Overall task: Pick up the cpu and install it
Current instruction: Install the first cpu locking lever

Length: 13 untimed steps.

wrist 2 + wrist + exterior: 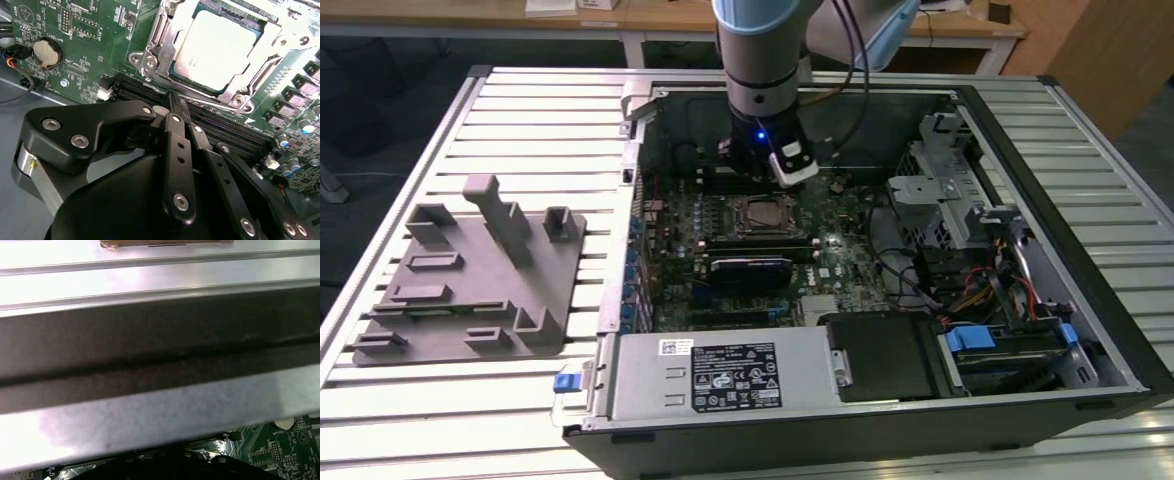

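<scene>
The cpu (215,47) lies flat in the metal socket frame (150,60) of the green motherboard (85,30), silvery top up. In the exterior view the cpu (765,212) sits mid-board inside the open computer case. My gripper (171,100) hovers low over the black memory slots (235,127) right beside the socket, with its fingers (175,145) pressed together and nothing between them. In the exterior view the gripper (758,168) hangs just behind the socket, toward the back of the case.
A grey fixture tray (467,290) with upright posts lies at the exterior view's left on the slatted table (520,110). The case wall (160,340) stands close by the wrist. A power supply (720,375) and drive bays (987,350) fill the case's front.
</scene>
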Tool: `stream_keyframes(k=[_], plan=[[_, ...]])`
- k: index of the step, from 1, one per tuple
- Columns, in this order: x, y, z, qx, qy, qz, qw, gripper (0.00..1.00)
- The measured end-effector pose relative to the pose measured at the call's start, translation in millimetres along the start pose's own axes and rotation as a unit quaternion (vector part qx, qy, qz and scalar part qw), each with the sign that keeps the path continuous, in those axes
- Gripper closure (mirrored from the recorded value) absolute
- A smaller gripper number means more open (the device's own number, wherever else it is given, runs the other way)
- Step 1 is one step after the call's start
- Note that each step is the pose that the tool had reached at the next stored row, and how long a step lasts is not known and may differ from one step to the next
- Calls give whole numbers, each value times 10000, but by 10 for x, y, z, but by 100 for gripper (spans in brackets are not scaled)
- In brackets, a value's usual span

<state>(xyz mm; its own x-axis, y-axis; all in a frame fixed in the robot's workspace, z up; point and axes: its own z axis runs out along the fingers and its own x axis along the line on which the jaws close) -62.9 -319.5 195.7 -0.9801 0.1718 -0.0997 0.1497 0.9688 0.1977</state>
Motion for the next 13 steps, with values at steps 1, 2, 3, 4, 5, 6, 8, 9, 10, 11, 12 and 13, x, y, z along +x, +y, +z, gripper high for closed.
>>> stream_keyframes(k=[1,2,3,4,5,6,8,9,10,11,12,13], plan=[[0,-1,4,13,-6,18,10000,89],[1,-1,5,22,-9,29,10000,89],[1,-1,7,32,-12,38,10000,89],[1,-2,8,43,-17,54,10000,89],[1,-2,8,47,-19,60,10000,89],[1,-2,8,52,-22,66,10000,89],[1,-2,8,65,-26,76,9999,89],[0,-2,7,67,-27,80,9999,89],[0,-1,5,69,-27,82,9999,89],[0,-1,2,70,-28,86,9999,89],[0,0,-3,71,-29,89,9999,89],[-1,2,-9,72,-30,93,9999,89]])
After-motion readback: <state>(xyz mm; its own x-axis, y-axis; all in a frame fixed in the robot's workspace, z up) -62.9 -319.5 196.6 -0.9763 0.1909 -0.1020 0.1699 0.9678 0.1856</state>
